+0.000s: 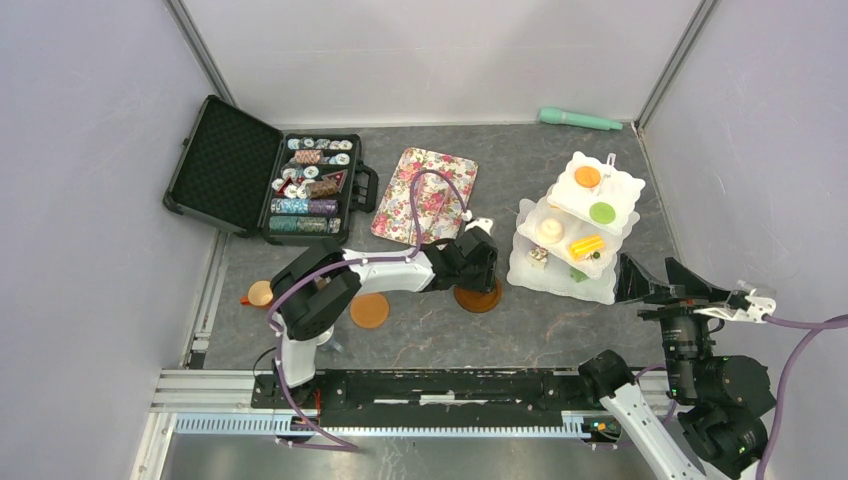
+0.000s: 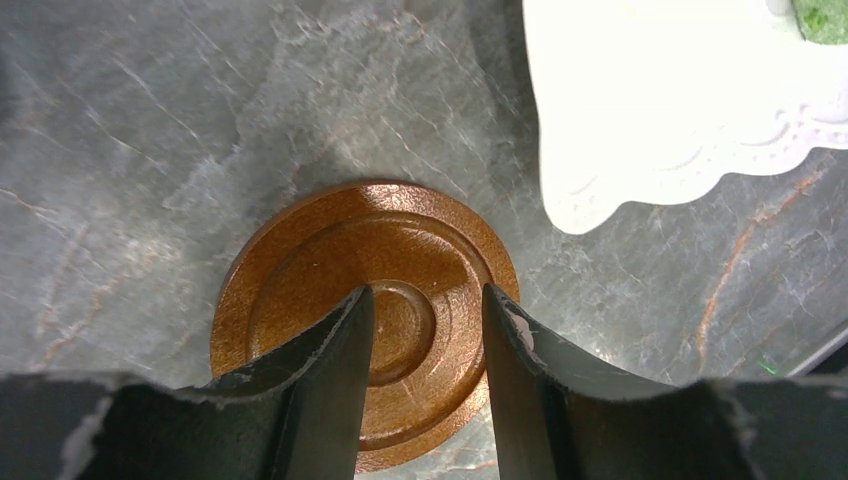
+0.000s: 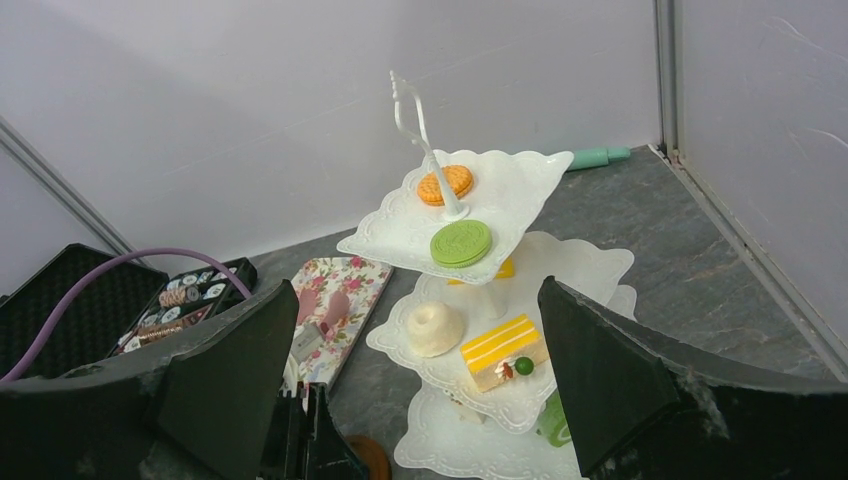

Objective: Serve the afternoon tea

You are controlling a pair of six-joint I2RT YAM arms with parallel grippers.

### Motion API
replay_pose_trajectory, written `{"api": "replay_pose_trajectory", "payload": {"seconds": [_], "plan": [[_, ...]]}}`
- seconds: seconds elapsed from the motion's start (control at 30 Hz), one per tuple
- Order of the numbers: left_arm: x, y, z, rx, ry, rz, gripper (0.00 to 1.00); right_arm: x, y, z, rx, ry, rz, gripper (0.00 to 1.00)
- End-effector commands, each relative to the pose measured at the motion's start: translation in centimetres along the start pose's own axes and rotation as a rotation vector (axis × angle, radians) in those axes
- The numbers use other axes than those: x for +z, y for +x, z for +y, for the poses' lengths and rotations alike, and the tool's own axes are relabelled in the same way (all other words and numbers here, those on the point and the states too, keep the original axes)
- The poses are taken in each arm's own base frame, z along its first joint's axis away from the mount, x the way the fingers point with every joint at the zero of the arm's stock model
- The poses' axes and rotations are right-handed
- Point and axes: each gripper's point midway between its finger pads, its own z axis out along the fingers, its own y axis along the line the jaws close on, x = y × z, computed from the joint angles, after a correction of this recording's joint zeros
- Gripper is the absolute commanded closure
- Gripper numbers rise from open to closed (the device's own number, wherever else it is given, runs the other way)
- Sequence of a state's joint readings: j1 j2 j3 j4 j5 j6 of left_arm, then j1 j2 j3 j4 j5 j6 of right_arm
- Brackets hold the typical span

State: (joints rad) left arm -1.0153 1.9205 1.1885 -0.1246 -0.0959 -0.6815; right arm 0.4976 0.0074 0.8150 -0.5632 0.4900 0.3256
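1. Right hand point(image 1: 655, 280) at 4 o'clock by the near edge, lifted above the grey marbled desk point(image 1: 560, 320). Jaws spread wide, empty, facing the stand.
2. Round brown wooden saucer point(image 1: 369, 310) flat on the desk at 7 o'clock, nothing on it. Orange-handled cup at 8 o'clock by the left edge.
3. Left hand point(image 2: 427, 295) near the desk's middle, pointing down over the glossy brown ringed saucer point(image 2: 300, 300). Fingers about half apart, gripping nothing, one on each side of the saucer's centre dimple. Cannot tell whether they touch it.
4. White scallop-edged three-tier stand point(image 1: 522, 262) at 3 o'clock, just beside the ringed saucer, with a gap between them.
   - Top tier: orange sandwich biscuit point(image 3: 445, 184) and green round biscuit point(image 3: 461, 242).
   - Middle tier: white ring cake point(image 3: 435, 328) and yellow-and-white layered slice point(image 3: 500, 350).
5. Flat floral rectangular tray point(image 1: 400, 195) at 12 o'clock, a purple cable looping above it.
6. Open black foam-lined case point(image 1: 215, 165) at 10 o'clock, holding striped poker chips point(image 1: 305, 190).
7. Teal handled tool point(image 1: 580, 120) at 1 o'clock, lying against the back wall.
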Motion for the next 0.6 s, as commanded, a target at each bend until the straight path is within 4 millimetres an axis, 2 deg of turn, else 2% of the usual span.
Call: {"api": "replay_pose_trajectory", "payload": {"seconds": [0.0, 0.13, 0.23, 0.43, 0.57], "plan": [[1.1, -0.8, 3.6, 0.052, -0.104, 0.007, 0.48, -1.6, -1.1, -0.3, 0.058, -0.032, -0.071, 0.02], [0.6, -1.9, 4.4, 0.054, -0.122, -0.002, 0.48, -1.5, -1.1, -0.3, 0.056, -0.032, -0.069, 0.02], [-0.8, -2.9, 3.9, 0.066, -0.106, -0.026, 0.44, -1.6, -1.2, -0.3, 0.053, -0.032, -0.072, 0.02], [-6.5, -4.8, 1.7, 0.060, -0.008, -0.087, 0.39, -1.5, -1.1, -0.4, 0.041, -0.029, -0.074, 0.02], [-11.3, -5.0, 2.9, 0.055, -0.044, -0.117, 0.36, -1.4, -0.8, -0.3, 0.034, -0.036, -0.069, 0.02]]}}
